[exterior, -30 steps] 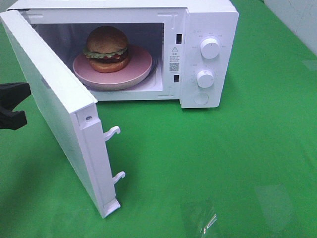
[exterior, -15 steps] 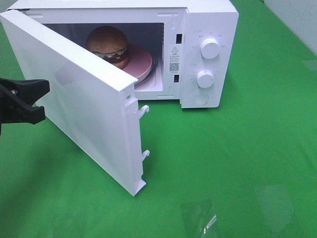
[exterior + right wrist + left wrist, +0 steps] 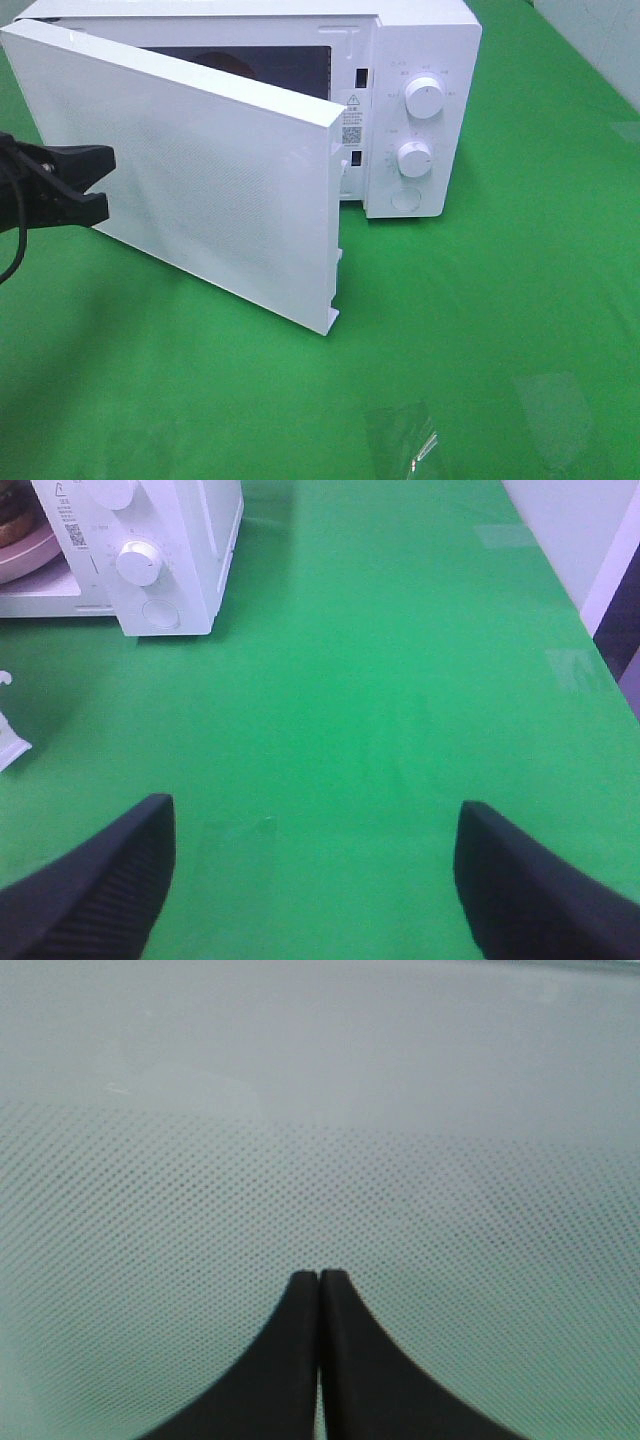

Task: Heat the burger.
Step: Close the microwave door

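White-enamel microwave oven [image 3: 420,40] sits on the green cloth-covered table [image 3: 500,330]. Its broad white door with a dotted mesh window [image 3: 220,190] is swung most of the way toward the cavity, but not latched: the free edge stands clear of the control panel with its 2 round white dials [image 3: 425,98].

The black left gripper [image 3: 104,184] has its jaws pressed fully together and grasps nothing. The wrist view shows its tips right up against the door's mesh face, at or very near contact. The closed fingers likely serve as a blunt pusher, which suits shoving a flat panel better than pinching it.

The black right gripper [image 3: 310,815] hangs with its jaws spread wide and empty over bare cloth, well apart from the oven. It seems parked out of the door's path, perhaps to reach the dials once the door is shut.

Inside the cavity, the round brown-bunned burger [image 3: 10,518] rests on a shallow pink plate [image 3: 30,550]. Only a dark brown sliver shows at the edge of the right wrist view, and the high camera gives only a dim brown hint above the door's top edge. Lettuce and patty cannot be made out.
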`<state>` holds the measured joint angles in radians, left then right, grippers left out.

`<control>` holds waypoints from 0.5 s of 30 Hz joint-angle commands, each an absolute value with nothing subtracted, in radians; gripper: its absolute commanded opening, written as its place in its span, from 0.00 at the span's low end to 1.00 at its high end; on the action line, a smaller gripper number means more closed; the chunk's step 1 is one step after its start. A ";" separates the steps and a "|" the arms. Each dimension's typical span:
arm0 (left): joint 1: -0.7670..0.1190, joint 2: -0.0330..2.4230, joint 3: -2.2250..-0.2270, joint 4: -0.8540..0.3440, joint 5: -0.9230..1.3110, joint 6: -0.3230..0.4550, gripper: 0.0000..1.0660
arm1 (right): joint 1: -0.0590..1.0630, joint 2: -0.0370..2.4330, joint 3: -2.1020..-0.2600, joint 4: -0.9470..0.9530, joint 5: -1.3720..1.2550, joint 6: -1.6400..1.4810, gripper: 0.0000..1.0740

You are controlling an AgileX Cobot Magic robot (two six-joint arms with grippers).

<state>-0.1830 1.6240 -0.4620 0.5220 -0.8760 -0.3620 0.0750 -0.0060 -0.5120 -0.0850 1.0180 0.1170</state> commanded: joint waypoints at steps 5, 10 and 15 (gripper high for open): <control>-0.246 1.680 -0.525 0.476 -0.891 -0.368 0.00 | 0.071 -0.028 -0.510 -0.085 1.004 0.108 0.71; -0.284 1.714 -0.559 0.465 -0.890 -0.366 0.00 | 0.071 -0.028 -0.510 -0.085 1.004 0.108 0.71; -0.334 1.759 -0.618 0.445 -0.874 -0.366 0.00 | 0.071 -0.028 -0.510 -0.085 1.004 0.108 0.71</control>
